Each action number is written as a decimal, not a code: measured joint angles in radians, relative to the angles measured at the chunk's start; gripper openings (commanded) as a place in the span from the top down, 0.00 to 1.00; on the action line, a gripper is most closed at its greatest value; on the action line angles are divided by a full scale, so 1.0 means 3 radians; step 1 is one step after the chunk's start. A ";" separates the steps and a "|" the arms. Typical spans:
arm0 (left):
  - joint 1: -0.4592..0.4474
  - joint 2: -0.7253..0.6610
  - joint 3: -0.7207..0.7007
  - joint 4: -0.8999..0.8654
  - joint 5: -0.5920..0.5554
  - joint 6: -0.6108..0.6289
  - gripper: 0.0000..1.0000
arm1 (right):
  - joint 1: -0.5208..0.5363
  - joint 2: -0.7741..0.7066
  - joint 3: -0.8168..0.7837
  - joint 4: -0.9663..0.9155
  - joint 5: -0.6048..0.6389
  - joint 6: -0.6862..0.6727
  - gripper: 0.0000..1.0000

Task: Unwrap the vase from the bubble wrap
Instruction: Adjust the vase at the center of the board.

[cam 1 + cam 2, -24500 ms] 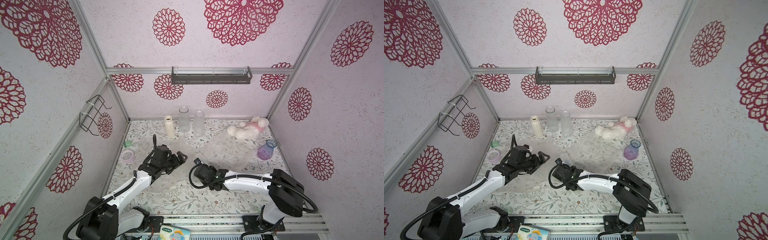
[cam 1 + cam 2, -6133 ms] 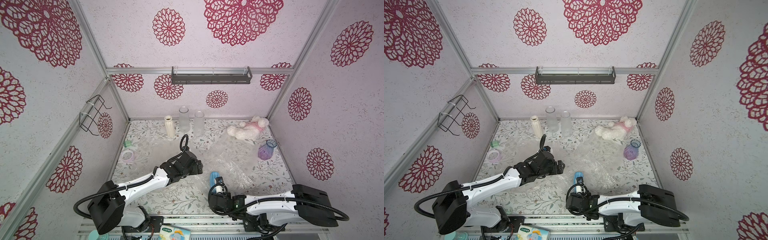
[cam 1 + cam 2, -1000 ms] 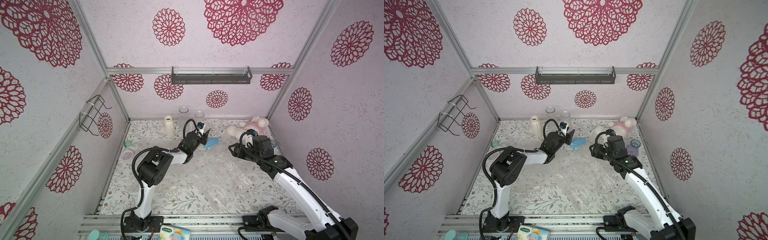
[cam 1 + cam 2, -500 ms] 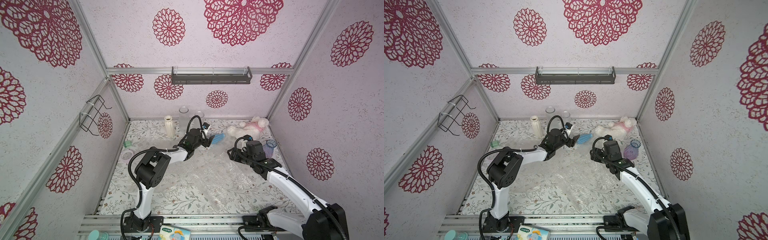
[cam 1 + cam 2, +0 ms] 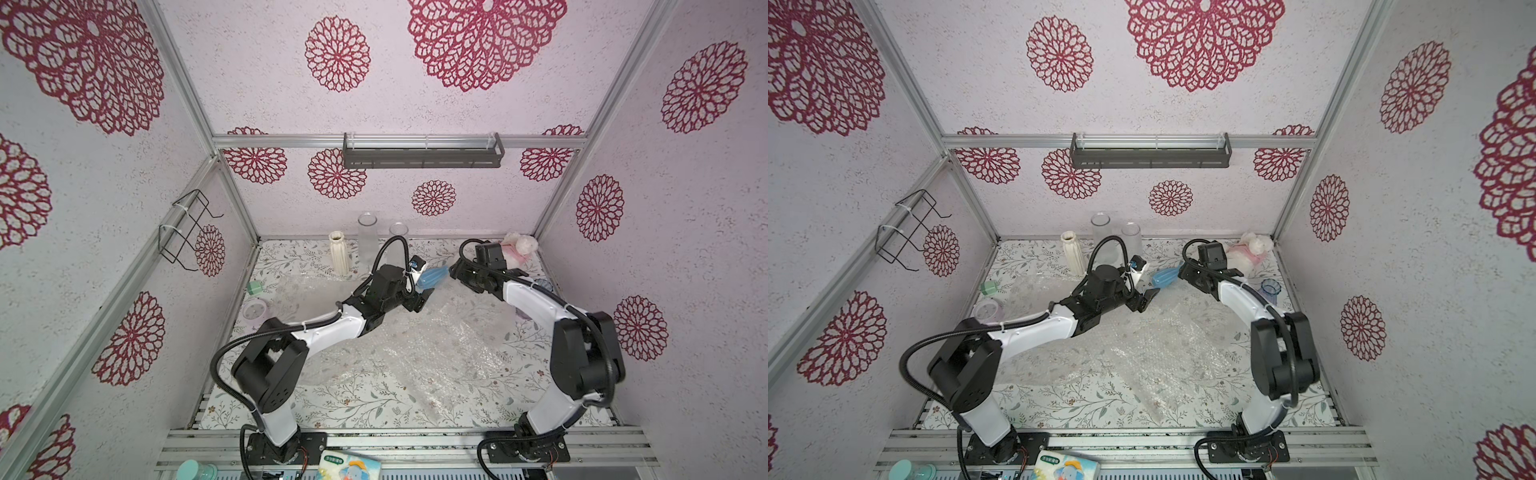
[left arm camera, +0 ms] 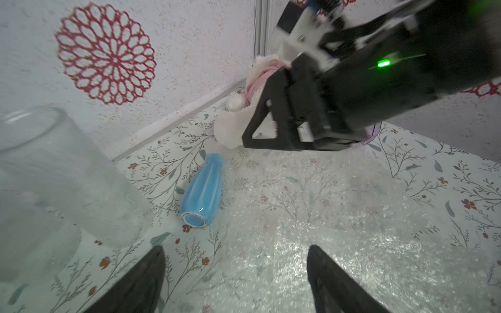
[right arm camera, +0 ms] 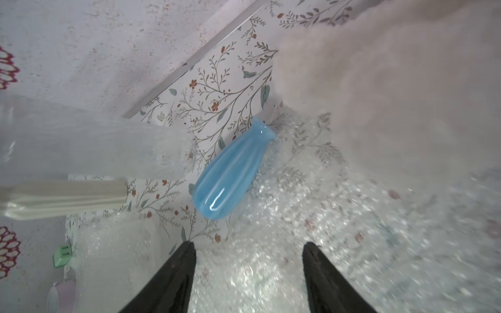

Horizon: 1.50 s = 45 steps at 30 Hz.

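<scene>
Here the wrap (image 5: 436, 332) lies spread flat over the table (image 5: 357, 409); the left gripper (image 6: 235, 249) and right gripper (image 7: 249, 244) both gape, holding nothing. Between them, the bare blue vase (image 5: 432, 277) lies on its side at the wrap's far edge.

Spots you can't read: in a top view the left arm (image 5: 332, 328) covers the blue vase (image 5: 434, 277) at one end, and the purple vase (image 5: 545, 285) barely peeks past the right arm (image 5: 528, 299). The left wrist view cuts off the frosted jar (image 6: 54, 176) at the edge. There the right arm is blurred and masks most of the plush toy (image 6: 233, 130). In the right wrist view that toy is pure blur and the cream vase (image 7: 67, 197) runs off frame.
</scene>
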<state>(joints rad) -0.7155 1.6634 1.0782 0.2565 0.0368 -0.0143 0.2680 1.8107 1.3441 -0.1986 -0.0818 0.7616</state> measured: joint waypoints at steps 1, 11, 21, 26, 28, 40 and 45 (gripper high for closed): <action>0.0000 -0.0154 -0.0090 0.0000 -0.0019 -0.0013 0.11 | 0.0005 0.0224 0.0240 -0.0080 0.0010 0.0069 0.36; 0.0058 -0.1218 -0.0699 -0.0237 -0.0102 -0.0148 0.01 | 0.0085 0.1460 0.1957 -0.1236 0.0306 0.0711 0.38; 0.0090 -0.1298 -0.0838 -0.0362 -0.0100 -0.0423 0.00 | 0.0177 0.2078 0.3023 -0.1795 0.0510 0.1193 0.41; 0.0090 -0.1306 -0.0880 -0.0376 -0.0072 -0.0509 0.00 | 0.0219 0.2266 0.3113 -0.1932 0.0562 0.1279 0.45; 0.0090 -0.1310 -0.0880 -0.0375 -0.0061 -0.0532 0.00 | 0.0237 0.2304 0.3113 -0.2001 0.0607 0.1291 0.46; 0.0090 -0.1312 -0.0900 -0.0287 -0.0001 -0.0608 0.00 | 0.0267 0.2361 0.3182 -0.2113 0.0635 0.1286 0.54; 0.0090 -0.1312 -0.0919 -0.0281 -0.0001 -0.0617 0.01 | 0.0267 0.2495 0.3318 -0.2116 0.0612 0.1244 0.52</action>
<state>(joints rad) -0.6884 1.2697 0.8024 0.1722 0.0364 -0.1993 0.3481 2.5591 2.3394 -0.8333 0.1017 1.1347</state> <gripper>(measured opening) 0.993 0.471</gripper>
